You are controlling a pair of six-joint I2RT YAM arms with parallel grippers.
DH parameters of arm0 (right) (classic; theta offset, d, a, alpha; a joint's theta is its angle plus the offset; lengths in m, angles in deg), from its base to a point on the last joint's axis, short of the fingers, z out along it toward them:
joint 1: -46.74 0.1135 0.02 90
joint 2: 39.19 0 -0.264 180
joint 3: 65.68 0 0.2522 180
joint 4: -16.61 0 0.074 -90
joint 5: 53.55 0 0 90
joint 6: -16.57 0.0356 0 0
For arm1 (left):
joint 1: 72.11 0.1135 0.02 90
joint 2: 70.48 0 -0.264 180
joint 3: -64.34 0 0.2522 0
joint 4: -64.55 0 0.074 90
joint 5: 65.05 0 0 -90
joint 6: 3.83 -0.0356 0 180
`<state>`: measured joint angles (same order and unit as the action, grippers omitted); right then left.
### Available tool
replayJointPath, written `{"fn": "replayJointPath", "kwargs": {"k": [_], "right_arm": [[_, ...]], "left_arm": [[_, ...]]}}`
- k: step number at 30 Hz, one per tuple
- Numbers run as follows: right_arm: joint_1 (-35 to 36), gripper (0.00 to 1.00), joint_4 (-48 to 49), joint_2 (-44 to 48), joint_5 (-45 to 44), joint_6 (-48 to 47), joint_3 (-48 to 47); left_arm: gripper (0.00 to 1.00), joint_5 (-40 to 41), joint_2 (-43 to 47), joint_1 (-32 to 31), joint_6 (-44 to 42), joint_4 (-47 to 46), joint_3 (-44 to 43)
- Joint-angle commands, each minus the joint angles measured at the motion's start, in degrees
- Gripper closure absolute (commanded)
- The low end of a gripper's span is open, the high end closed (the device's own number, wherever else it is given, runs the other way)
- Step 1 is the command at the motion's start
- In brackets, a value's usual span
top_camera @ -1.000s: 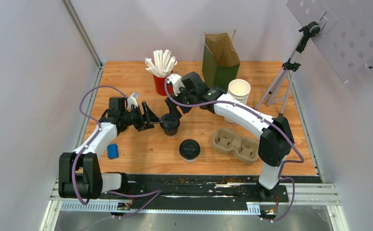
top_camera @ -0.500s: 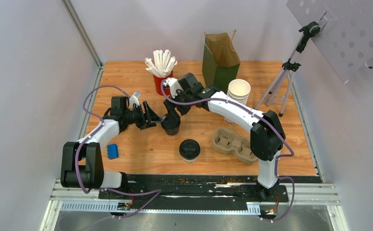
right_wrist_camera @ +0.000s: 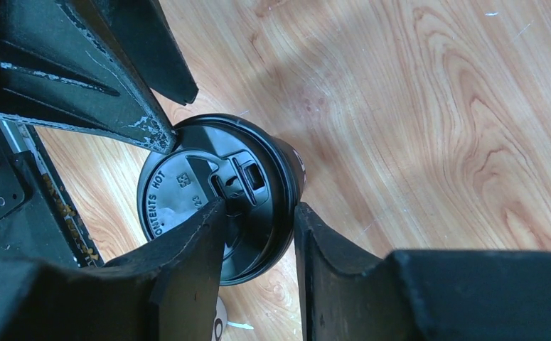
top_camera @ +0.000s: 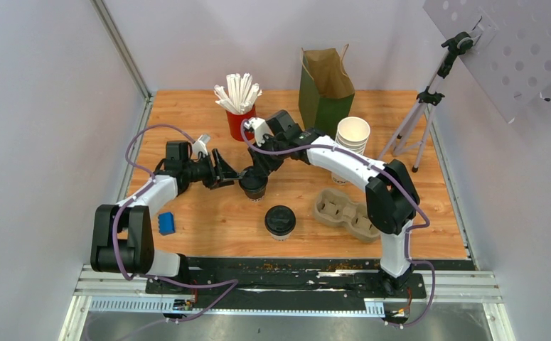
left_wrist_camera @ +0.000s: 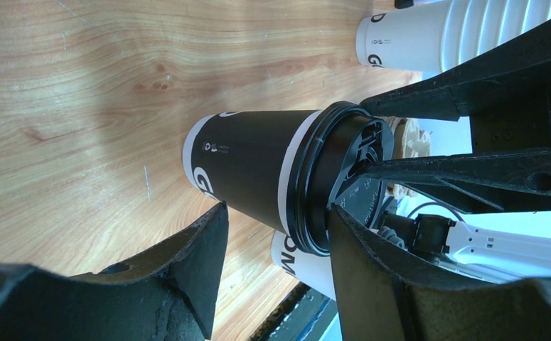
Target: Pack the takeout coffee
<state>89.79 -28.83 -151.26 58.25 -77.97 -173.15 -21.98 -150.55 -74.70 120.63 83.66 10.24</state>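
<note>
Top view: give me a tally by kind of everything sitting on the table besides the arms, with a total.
Lidded coffee cups: 2
Stack of lidless white cups: 1
Red cup of straws: 1
Paper bag: 1
Cardboard cup carrier: 1
Small blue object: 1
Tripod: 1
Total: 8

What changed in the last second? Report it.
Both pairs of jaws narrowed: the right gripper over the rim of the round black plastic lid, the left gripper beside the black-sleeved paper cup. The right elbow swung left. That cup shifted slightly right; the other lidded cup and the cardboard tray stayed put.
</note>
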Motion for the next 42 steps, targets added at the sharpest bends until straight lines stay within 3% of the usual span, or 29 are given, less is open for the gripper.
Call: {"fn": "replayJointPath", "kwargs": {"k": [1, 6, 16, 20, 27, 42], "right_arm": [[-0.27, 0.64, 2.23, 1.21, -0.32, 0.52, 3.4], [-0.3, 0.64, 3.95, 1.89, 0.75, 0.79, 5.93], [-0.26, 0.65, 6.05, 3.23, 1.93, 0.85, 8.04], [-0.38, 0.64, 5.56, 3.18, 3.47, -0.25, 7.59], [-3.18, 0.5, 0.57, 5.56, 2.81, 0.18, 2.33], [-3.8, 0.58, -0.14, 7.54, 5.65, 4.18, 3.2]], "left_arm": [[0.39, 1.16, 0.48, -0.49, -0.98, -0.13, 1.03], [0.34, -3.03, 0.97, -0.53, 7.47, -9.66, 3.3], [0.25, -2.28, 0.66, -3.28, 7.54, -12.09, 3.73], [0.31, 0.54, -0.52, -4.11, 6.09, -10.07, 3.49], [0.37, 7.77, -0.41, -6.18, -0.99, 1.04, -0.26], [0.39, 9.14, -1.19, -7.87, -0.51, 0.37, 0.33]]}}
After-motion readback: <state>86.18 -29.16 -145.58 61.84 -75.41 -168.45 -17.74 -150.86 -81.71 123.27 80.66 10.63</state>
